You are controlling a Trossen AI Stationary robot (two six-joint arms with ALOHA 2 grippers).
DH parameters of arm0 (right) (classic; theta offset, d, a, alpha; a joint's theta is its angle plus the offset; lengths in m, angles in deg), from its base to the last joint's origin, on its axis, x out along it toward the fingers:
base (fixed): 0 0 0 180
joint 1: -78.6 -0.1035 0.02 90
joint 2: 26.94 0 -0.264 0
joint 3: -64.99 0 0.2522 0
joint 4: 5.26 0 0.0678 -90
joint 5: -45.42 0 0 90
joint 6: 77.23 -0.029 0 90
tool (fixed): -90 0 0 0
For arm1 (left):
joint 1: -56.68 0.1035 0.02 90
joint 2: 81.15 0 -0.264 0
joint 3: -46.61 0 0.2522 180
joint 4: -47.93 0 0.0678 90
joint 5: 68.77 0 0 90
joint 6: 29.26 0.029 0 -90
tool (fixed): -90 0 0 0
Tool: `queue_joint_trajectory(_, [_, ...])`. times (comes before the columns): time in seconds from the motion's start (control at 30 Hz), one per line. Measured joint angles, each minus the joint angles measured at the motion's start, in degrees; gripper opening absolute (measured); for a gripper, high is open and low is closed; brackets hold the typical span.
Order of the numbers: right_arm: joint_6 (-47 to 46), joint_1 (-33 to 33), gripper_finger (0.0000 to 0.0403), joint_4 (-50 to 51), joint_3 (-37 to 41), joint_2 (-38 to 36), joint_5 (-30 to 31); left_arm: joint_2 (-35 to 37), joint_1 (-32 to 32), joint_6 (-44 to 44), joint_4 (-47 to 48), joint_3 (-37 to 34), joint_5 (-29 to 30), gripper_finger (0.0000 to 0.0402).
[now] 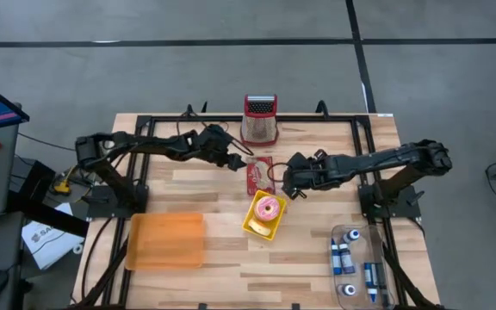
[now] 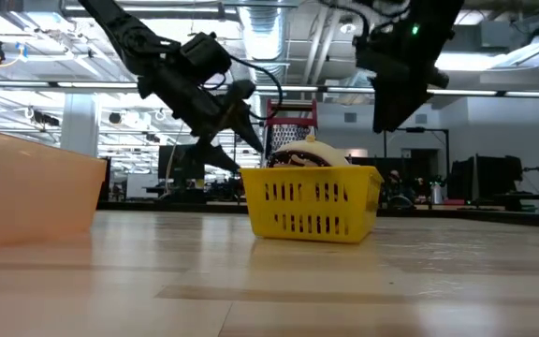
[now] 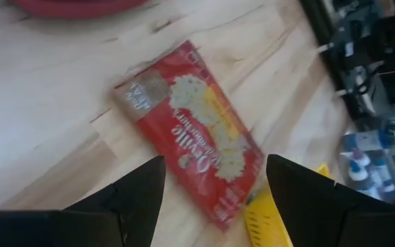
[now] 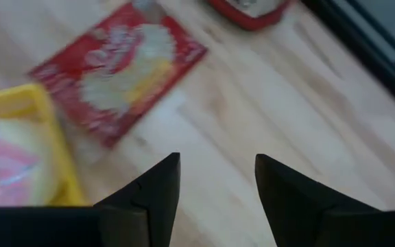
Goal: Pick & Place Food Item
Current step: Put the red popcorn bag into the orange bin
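Observation:
A red popcorn packet point(image 1: 259, 175) lies flat on the wooden table, just beyond a yellow basket point(image 1: 252, 226). A pink-iced donut point(image 1: 269, 207) rests inside the basket. My left gripper point(image 1: 241, 161) hangs open above the packet's far left corner. In its wrist view the packet point(image 3: 197, 130) shows just ahead of the gripper's point(image 3: 215, 165) spread fingers. My right gripper point(image 1: 287, 185) stands open to the right of the packet and the basket. It point(image 4: 217, 159) is over bare wood, with the packet point(image 4: 122, 68) and the basket point(image 4: 26, 110) ahead of it.
A red-and-silver grater point(image 1: 261, 119) stands at the table's far edge, behind the packet. An orange tray point(image 1: 166, 239) lies near the front left. A clear bin point(image 1: 357, 267) with small bottles sits at the front right. A black frame point(image 1: 145, 120) runs around the work area.

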Motion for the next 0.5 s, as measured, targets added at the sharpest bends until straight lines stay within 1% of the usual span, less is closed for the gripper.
queue_joint_trajectory(0.07, [0.8,1.5,0.0177,-1.0,1.4,0.0,0.7,-0.3,0.0,0.7,1.6,0.4,0.0,0.0250])
queue_joint_trajectory(0.13, [2.0,3.7,0.0173,-4.1,3.7,0.0,0.5,-0.4,0.0,5.7,4.3,1.4,0.1,0.0250])
queue_joint_trajectory(0.23, [3.1,8.3,0.0167,-11.2,8.9,0.0,-3.8,-0.3,-0.8,14.2,9.0,1.8,2.2,0.0250])
queue_joint_trajectory(0.4, [5.0,16.7,0.0156,-31.0,17.4,0.0,-16.6,0.3,-5.2,25.0,11.5,1.8,12.9,0.0250])
queue_joint_trajectory(0.43, [5.0,18.1,0.0154,-33.0,18.1,0.0,-18.8,0.3,-6.1,27.1,11.8,1.8,14.9,0.0250])
queue_joint_trajectory(0.5, [4.6,20.2,0.0149,-34.4,18.5,0.0,-20.8,0.3,-7.7,31.0,12.0,1.8,18.1,0.0245])
